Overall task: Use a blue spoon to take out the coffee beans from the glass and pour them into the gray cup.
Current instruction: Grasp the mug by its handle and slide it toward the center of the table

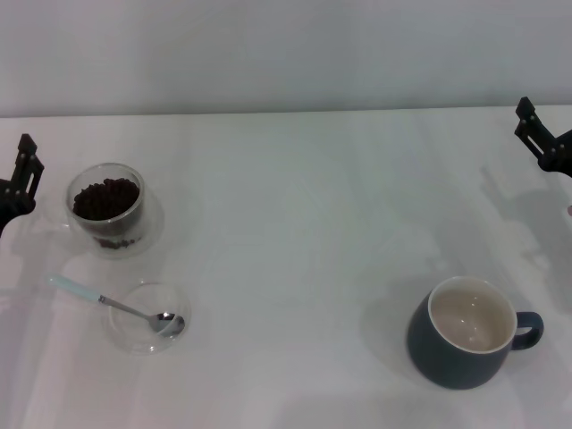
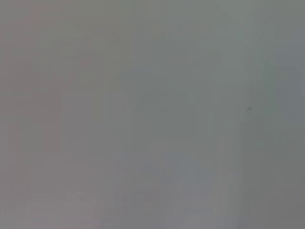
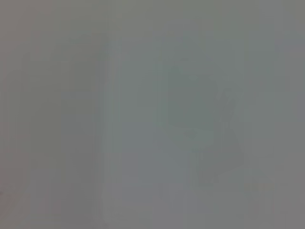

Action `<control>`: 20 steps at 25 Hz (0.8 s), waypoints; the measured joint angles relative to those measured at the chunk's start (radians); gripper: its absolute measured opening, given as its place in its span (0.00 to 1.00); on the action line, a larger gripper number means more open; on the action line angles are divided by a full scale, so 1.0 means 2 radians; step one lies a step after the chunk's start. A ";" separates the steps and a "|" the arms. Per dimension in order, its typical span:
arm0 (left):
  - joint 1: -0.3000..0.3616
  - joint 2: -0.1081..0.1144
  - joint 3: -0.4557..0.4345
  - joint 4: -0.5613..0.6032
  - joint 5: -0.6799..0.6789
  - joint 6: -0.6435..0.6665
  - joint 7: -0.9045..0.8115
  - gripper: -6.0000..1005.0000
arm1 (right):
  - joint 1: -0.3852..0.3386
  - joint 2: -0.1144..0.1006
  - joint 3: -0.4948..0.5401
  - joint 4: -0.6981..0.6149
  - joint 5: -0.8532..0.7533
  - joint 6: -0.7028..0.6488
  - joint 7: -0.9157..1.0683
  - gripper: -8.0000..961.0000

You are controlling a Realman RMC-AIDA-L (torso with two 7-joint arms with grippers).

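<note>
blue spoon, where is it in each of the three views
Head view: the blue spoon lies at lower left, its metal bowl in the shallow glass dish, its handle reaching out over the rim, in front of the glass of coffee beans.
Left wrist view: not in it; only a plain grey surface.
Right wrist view: not in it; the same.
Shared landmark: none; the wrist views show nothing to match.

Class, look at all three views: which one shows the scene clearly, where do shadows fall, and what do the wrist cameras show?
Head view: evenly lit and clear; the dark blue-gray ceramic mug casts a soft shadow toward the robot's left on the white table. Left wrist view: featureless gray blur. Right wrist view: the same, only faint shading.
</note>
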 joint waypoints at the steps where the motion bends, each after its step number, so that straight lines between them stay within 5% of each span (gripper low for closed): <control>1: 0.000 0.000 0.000 0.000 0.000 0.000 0.000 0.65 | -0.001 0.000 0.000 0.000 -0.001 0.000 0.000 0.91; 20: 0.000 0.000 0.000 -0.006 0.002 -0.005 0.000 0.65 | -0.004 0.000 -0.001 0.010 -0.002 0.001 0.001 0.91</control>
